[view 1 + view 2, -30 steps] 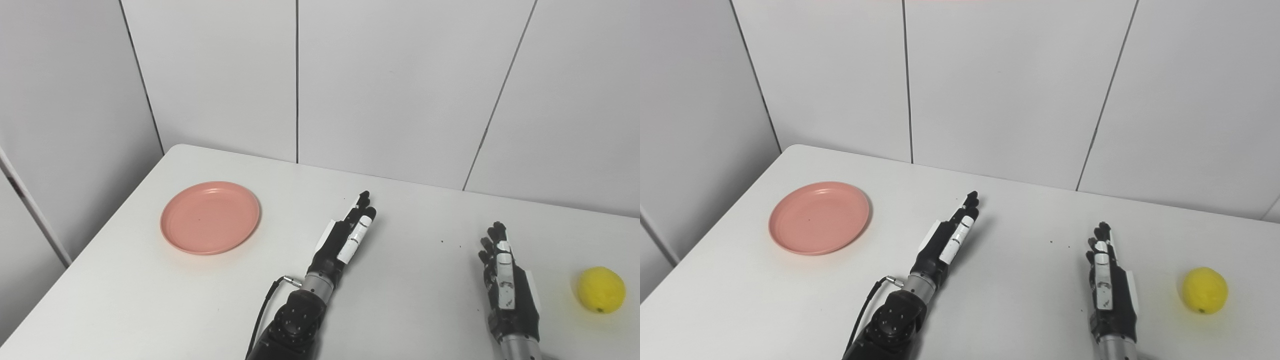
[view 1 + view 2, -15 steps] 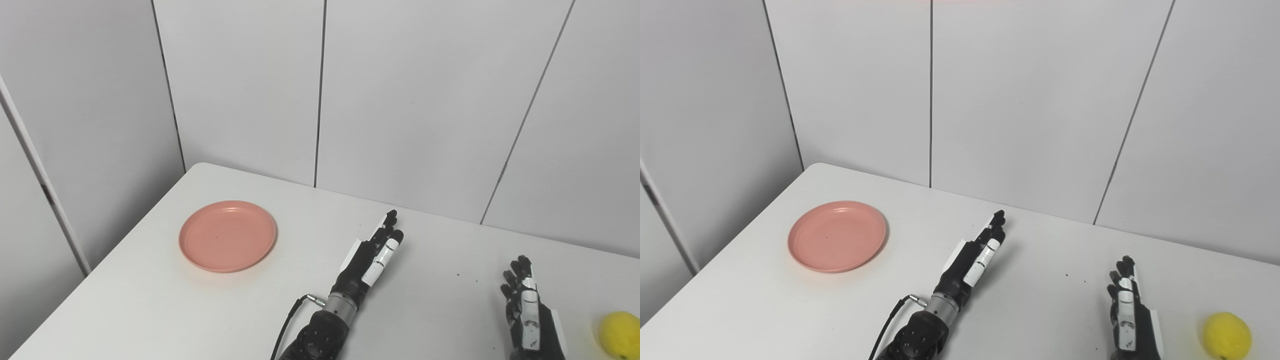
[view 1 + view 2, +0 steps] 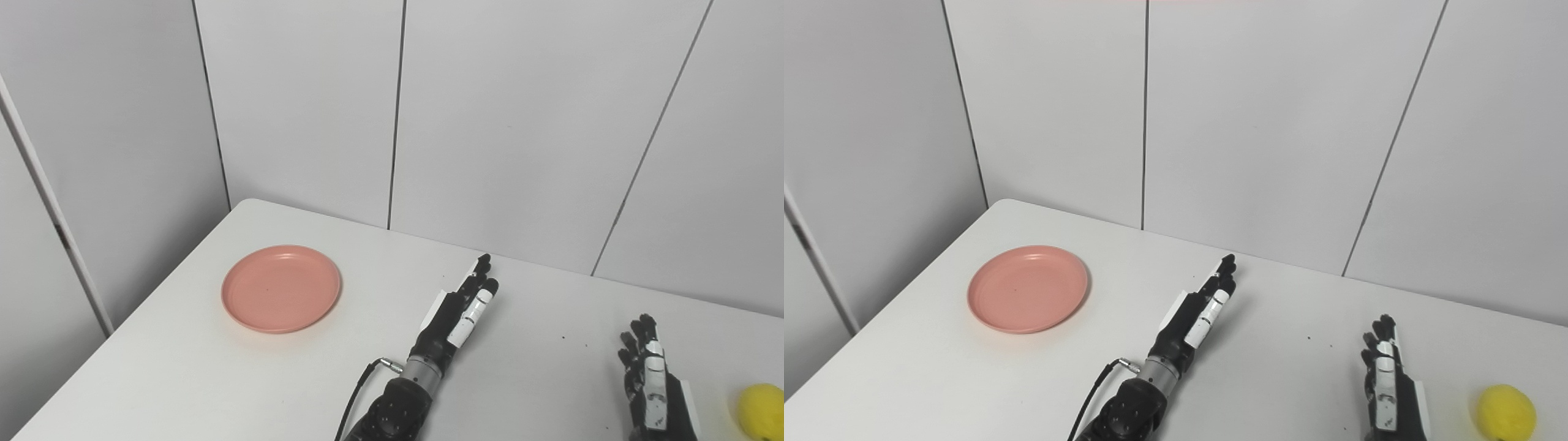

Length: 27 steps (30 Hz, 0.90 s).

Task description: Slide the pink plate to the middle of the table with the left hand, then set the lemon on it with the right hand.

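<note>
Left eye view: pink plate (image 3: 281, 288) lying flat on the white table (image 3: 184, 373), toward the far-left corner and well apart from both hands, so not yet slid anywhere. Left hand (image 3: 460, 309) stretched out flat over the middle of the table, fingers straight and lying close side by side, empty, pointing toward the back wall (image 3: 508, 122) rather than at the plate; judged a resting pose ahead of the reach, with a swing leftward needed before any push. Thin black cable (image 3: 361, 392) looping from the wrist, clear of the plate's likely path. Right hand (image 3: 654, 384) low at the lower-right edge, fingers extended upward and slightly spread, holding nothing, probably waiting its turn. Lemon (image 3: 759, 410) at the far right, half cut by the picture's edge, near that hand but not touching it

Right eye view: same layout, a little shifted. Pink plate (image 3: 1028, 288) on the left part of the table (image 3: 937, 380), bare and upright on its base, an easy thing to nudge by the rim. Left hand (image 3: 1197, 315) flat, empty, mid-table, roughly where the plate should end up. Right hand (image 3: 1387, 386) unclenched and empty, just left of the lemon (image 3: 1507, 411), which sits wholly in view here, a clear gap between the two; placed for a short reach once the plate arrives
</note>
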Each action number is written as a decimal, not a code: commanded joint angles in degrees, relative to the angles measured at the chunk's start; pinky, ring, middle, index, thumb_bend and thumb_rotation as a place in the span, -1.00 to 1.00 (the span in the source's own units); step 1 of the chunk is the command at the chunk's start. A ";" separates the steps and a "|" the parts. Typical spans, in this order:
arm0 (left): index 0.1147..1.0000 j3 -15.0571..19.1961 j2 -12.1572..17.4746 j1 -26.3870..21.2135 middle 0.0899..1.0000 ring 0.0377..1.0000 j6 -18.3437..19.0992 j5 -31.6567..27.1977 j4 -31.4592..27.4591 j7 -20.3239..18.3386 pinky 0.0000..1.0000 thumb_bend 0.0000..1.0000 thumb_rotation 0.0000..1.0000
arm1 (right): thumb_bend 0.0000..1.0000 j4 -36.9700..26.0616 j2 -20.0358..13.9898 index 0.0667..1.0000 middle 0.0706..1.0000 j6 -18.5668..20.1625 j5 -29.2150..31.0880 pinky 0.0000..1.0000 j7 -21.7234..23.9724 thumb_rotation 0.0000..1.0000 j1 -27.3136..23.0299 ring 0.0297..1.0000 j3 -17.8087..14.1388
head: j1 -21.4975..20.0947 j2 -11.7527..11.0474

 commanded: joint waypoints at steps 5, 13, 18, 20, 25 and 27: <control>1.00 1.37 -0.16 3.12 1.00 1.00 1.77 -0.50 -2.29 1.54 1.00 0.03 1.00 | 0.24 -0.01 0.01 0.98 0.97 -2.22 0.02 1.00 0.37 1.00 0.93 0.96 -0.41 | 0.55 -0.38; 0.84 2.83 0.19 2.78 0.84 0.82 3.52 2.41 -6.33 6.48 0.84 0.07 1.00 | 0.22 -0.10 0.05 0.99 0.97 -2.24 0.29 1.00 0.60 1.00 1.07 0.97 -0.44 | 1.15 -0.77; 0.86 3.49 1.21 1.87 0.87 0.87 1.42 -0.86 -7.26 4.17 0.94 0.06 1.00 | 0.18 -1.25 0.49 0.99 0.98 -1.37 0.25 1.00 0.23 1.00 1.45 0.98 -0.36 | 1.16 -0.93; 0.87 3.78 1.93 1.31 0.88 0.88 0.27 -1.83 -7.68 3.72 0.93 0.07 1.00 | 0.16 -1.57 0.63 0.99 0.98 -1.00 0.31 1.00 0.10 1.00 1.54 0.97 -0.41 | 1.15 -0.97; 0.84 4.95 3.42 0.54 0.85 0.86 0.77 -2.45 -9.93 4.40 0.89 0.10 1.00 | 0.16 -1.66 0.60 0.98 0.97 -0.95 0.23 1.00 0.20 1.00 1.60 0.97 -0.42 | 1.48 -1.10; 0.82 5.49 3.86 0.40 0.84 0.83 1.26 -2.30 -11.26 4.91 0.86 0.09 1.00 | 0.16 -1.48 0.58 0.98 0.97 -1.53 0.12 1.00 0.25 1.00 1.58 0.96 -0.41 | 1.62 -1.17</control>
